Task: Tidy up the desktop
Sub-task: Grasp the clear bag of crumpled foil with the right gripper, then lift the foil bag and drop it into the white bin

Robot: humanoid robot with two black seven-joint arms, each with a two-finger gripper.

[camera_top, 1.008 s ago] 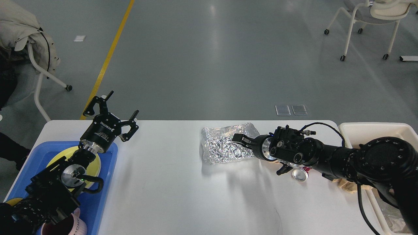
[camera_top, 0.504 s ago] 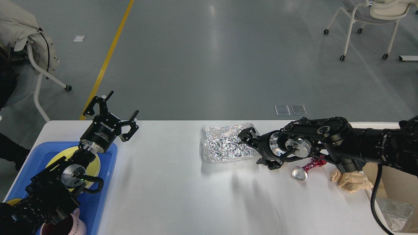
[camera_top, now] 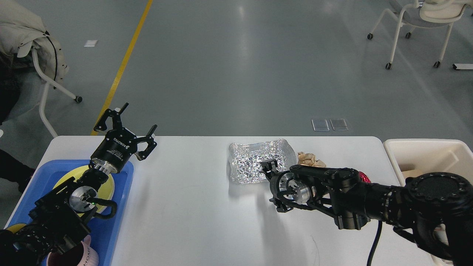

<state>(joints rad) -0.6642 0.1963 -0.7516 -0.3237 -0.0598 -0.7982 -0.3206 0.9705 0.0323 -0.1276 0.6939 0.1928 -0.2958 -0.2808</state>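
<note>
The white desktop (camera_top: pixel 192 207) carries a crumpled sheet of silver foil (camera_top: pixel 251 162) at its back middle. A crumpled brown paper ball (camera_top: pixel 310 159) lies just right of the foil. A bit of a red wrapper (camera_top: pixel 365 177) shows behind my right arm. My right gripper (camera_top: pixel 268 167) is at the foil's front right corner; it is dark and seen end-on, so its fingers cannot be told apart. My left gripper (camera_top: pixel 139 118) is open and empty, raised above the desktop's back left, past the blue tray.
A blue tray (camera_top: pixel 114 221) at the left holds a yellow plate (camera_top: pixel 107 181) and a pink mug (camera_top: pixel 83 256). A beige bin (camera_top: pixel 425 151) stands off the desktop's right end. Chairs stand on the floor behind.
My right arm swung lower and toward me; its gripper moved from the foil's right edge to its front right corner. The brown paper ball came into sight; the silver cap is now hidden. Left arm unmoved.
</note>
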